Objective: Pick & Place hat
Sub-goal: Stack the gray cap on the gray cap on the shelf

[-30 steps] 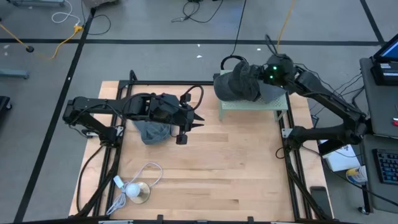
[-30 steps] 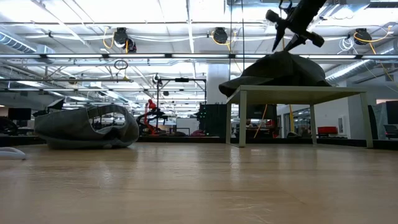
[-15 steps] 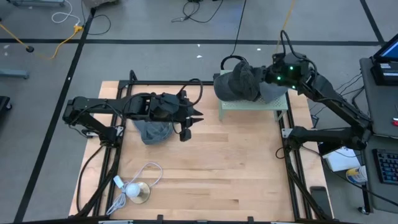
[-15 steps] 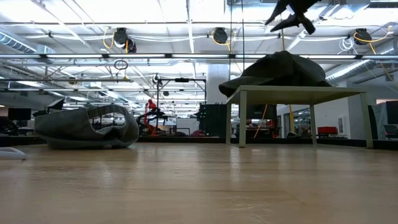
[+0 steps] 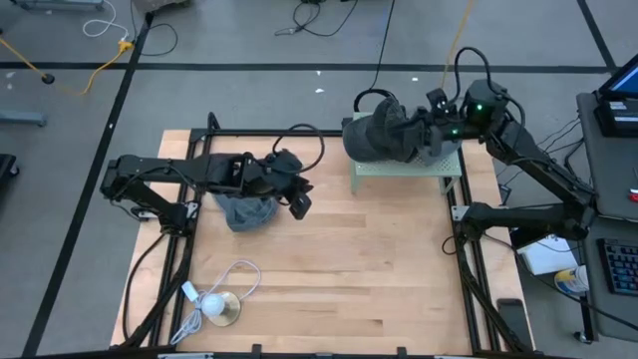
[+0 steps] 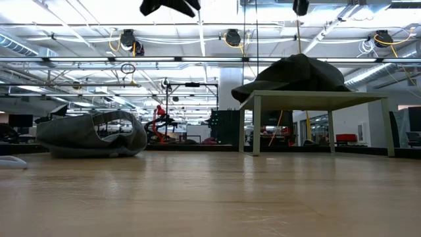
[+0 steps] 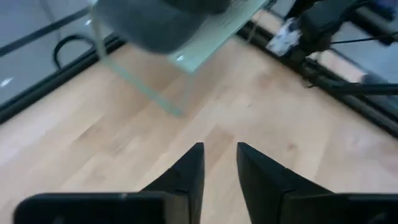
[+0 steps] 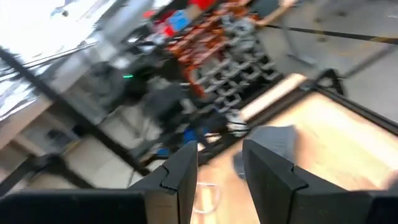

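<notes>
One dark hat (image 5: 384, 134) sits on the small raised stand (image 5: 404, 168) at the tabletop (image 5: 329, 269) far edge; another hat (image 5: 244, 207) lies left. Both hands, left hand (image 7: 219, 163) and right hand (image 8: 219, 163), are slightly spread, empty, each near a hat.

A small round lamp (image 5: 221, 308) with white cord (image 5: 237, 275) lies on the wooden table (image 5: 349, 279).

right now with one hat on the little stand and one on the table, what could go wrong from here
The dark hat overhangs the edge of the small stand; a brush from the right gripper beside it might tip it off. The left gripper hangs, jaws slightly apart and empty, past the grey hat, so its arm could drag the soft fabric.
</notes>
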### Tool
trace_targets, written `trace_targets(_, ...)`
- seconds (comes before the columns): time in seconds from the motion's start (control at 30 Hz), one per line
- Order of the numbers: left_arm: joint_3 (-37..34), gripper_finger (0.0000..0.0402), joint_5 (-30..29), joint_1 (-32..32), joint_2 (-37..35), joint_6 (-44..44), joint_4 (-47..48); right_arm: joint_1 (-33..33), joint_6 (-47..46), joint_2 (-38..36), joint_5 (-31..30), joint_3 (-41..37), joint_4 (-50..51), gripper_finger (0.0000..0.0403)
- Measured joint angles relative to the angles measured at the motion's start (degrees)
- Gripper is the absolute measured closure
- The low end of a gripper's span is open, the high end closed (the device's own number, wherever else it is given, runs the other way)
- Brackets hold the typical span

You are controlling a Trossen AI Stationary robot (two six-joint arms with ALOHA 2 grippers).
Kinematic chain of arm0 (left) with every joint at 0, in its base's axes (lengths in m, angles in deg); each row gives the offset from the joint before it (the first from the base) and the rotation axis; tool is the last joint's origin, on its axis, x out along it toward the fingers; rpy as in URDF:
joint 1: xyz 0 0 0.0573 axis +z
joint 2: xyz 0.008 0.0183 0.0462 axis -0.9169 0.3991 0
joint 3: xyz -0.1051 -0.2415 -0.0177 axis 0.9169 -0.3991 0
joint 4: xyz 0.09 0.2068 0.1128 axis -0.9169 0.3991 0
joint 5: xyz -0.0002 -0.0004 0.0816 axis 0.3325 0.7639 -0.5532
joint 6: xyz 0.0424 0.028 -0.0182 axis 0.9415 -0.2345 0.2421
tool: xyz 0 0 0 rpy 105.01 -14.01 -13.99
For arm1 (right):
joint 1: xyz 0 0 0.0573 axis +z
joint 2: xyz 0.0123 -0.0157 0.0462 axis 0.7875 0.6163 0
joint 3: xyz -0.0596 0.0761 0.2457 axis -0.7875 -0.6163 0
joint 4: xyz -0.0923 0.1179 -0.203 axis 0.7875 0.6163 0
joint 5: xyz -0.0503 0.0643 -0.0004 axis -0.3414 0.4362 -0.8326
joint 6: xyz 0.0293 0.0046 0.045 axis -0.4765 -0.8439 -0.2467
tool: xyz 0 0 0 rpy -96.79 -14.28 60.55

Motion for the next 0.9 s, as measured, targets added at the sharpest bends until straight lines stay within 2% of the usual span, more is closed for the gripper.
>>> trace_targets(0.1,0.00,0.0271,-0.06,0.76,0.00,-1.68,3.69,1.32,0.04,0.00,0.74,0.00,-1.11,0.0278)
trace_targets(0.2,0.00,0.0223,2.92,2.58,0.00,0.30,6.32,1.94,0.53,0.04,0.69,0.00,-1.13,0.0278)
trace_targets(0.4,0.00,0.0131,11.01,8.07,0.00,18.79,11.21,2.61,4.17,0.04,0.68,0.00,-1.14,0.0277)
trace_targets(0.53,0.00,0.0090,16.42,13.70,0.00,28.98,16.85,2.61,4.21,0.03,0.60,0.00,-1.17,0.0280)
trace_targets(0.7,0.00,0.0070,17.14,20.05,0.00,41.27,22.75,2.61,4.29,0.05,0.59,0.00,-2.80,0.0281)
trace_targets(0.9,0.00,0.0081,13.46,25.16,0.00,58.78,24.45,2.61,4.29,0.26,0.57,0.00,-4.62,0.0282)
